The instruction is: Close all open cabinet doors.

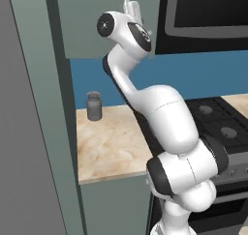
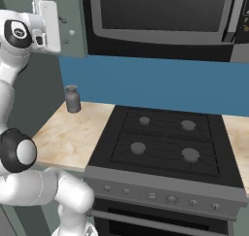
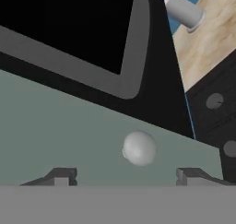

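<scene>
On the far left of the left base view I see a tall flat muted grey-green cabinet panel (image 1: 36, 132) running the height of the picture; I cannot tell whether it is a door swung open or a fixed side. Right of it hangs the upper grey-green cabinet door (image 1: 104, 23), which looks flush with its cabinet, beside the glossy black microwave (image 1: 208, 16). I judge that I am pressing or checking this upper door, near the end of its closing.

Below it, a small grey metal canister (image 1: 94, 106) stands on the pale marble-patterned counter (image 1: 109, 147), and further right is the black four-burner gas stove (image 1: 220, 120).

My white arm rises from the lower right of that view, bends at the elbow and reaches up and leftward, with the wrist high against the upper door.

In the hand view the gripper (image 3: 126, 176) sits just off the door's face, the small round pale knob (image 3: 139, 148) between and a little beyond its two dark fingertips (image 3: 59, 176). The fingers stand wide apart and hold nothing.

The next move, I think, calls for a straight push to confirm the door is seated, then backing off to look over the left panel.
</scene>
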### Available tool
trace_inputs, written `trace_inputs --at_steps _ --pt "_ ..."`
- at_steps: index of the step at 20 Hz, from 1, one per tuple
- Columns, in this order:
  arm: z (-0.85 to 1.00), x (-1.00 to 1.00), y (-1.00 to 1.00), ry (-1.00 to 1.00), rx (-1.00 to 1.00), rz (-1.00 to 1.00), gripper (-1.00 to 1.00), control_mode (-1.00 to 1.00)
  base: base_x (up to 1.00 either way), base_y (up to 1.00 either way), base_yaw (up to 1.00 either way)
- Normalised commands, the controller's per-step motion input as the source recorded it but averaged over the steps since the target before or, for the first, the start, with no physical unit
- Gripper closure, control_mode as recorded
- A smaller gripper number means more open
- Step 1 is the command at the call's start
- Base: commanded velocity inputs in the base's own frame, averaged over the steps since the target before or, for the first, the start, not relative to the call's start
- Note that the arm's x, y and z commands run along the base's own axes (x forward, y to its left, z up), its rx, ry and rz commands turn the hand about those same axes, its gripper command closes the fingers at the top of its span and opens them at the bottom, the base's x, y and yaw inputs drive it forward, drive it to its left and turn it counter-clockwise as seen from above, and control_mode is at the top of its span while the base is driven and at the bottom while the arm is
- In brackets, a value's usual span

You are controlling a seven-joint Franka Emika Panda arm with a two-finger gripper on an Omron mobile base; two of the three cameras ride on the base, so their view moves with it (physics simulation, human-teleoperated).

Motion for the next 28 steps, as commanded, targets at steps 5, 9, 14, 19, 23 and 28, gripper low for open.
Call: trace_inputs --at_steps 5,9,14,19,23,28 --pt "-0.09 0.28 -0.36 0.0 0.02 0.03 -1.0 -1.0 0.0 0.0 0.0" --pt "-0.15 0.18 -0.25 -0.01 0.14 0.16 -1.0 -1.0 0.0 0.0 0.0" --pt "-0.16 0.36 -0.22 0.0 0.17 0.2 -1.0 -1.0 0.0 0.0 0.0" --pt "-0.21 0.39 -0.16 0.0 0.14 0.22 -1.0 -1.0 0.0 0.0 0.0" --pt "-0.23 0.43 -0.1 0.0 0.12 0.22 -1.0 -1.0 0.0 0.0 0.0" --pt "-0.19 0.36 -0.04 0.0 0.09 0.23 -1.0 -1.0 0.0 0.0 0.0"
